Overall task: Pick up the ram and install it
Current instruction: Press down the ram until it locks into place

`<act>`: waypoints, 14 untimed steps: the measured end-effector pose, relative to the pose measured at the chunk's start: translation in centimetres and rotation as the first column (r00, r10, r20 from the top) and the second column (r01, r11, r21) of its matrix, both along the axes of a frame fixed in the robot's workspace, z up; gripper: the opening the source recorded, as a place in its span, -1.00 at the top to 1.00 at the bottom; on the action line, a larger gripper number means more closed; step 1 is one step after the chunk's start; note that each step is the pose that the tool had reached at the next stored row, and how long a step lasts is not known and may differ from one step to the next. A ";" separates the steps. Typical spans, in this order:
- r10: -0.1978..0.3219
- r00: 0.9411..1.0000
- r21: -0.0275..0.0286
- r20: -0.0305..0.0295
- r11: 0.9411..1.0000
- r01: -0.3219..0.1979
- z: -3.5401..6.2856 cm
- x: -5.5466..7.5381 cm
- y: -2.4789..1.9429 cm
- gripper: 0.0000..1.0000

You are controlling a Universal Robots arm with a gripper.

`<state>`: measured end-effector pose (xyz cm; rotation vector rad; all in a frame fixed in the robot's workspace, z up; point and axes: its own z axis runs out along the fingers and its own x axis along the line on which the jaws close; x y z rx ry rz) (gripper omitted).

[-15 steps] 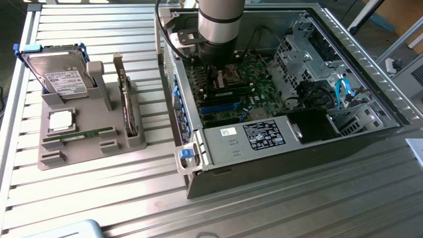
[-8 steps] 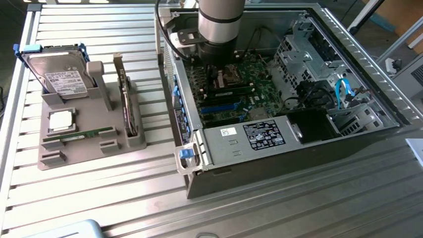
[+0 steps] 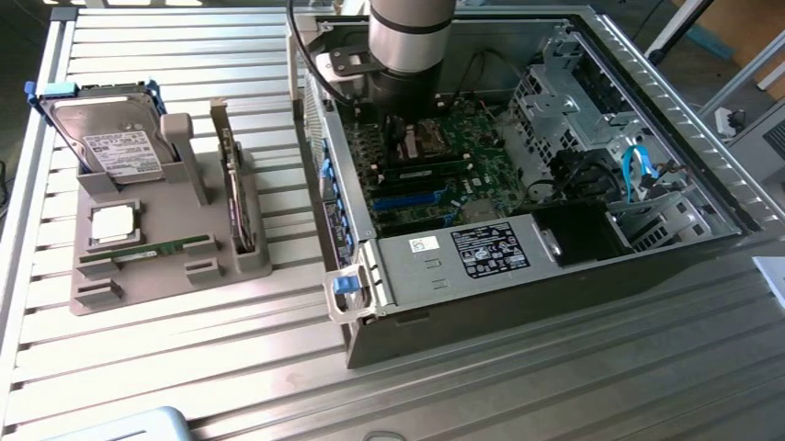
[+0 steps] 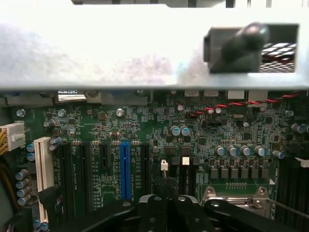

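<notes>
The ram (image 3: 165,249) is a thin green stick standing in a memory slot inside the computer; another lies flat in the grey holder (image 3: 147,280), at the exterior view's left, outside the computer. My arm (image 3: 411,46) reaches down into the open computer case (image 3: 516,294), right by the ram. In the wrist view my gripper (image 4: 167,195) hangs over the green motherboard (image 4: 145,125), between the expansion slots and the processor socket (image 4: 236,197). Its black fingers (image 4: 153,212) are pressed together, shut, with nothing between them.
The holder also carries a hard drive (image 3: 110,138), a square silver chip (image 3: 113,222) and an upright green card (image 3: 233,197). Inside the case are a blue slot (image 4: 125,169), a white slot (image 4: 43,162), the power supply (image 3: 472,257) and blue cables (image 3: 631,170). The case wall (image 4: 96,53) lies close.
</notes>
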<state>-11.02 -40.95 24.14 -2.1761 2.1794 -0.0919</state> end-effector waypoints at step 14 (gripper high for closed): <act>0.000 1.000 0.000 0.000 1.000 0.000 2.26 0.0 0.00 0.80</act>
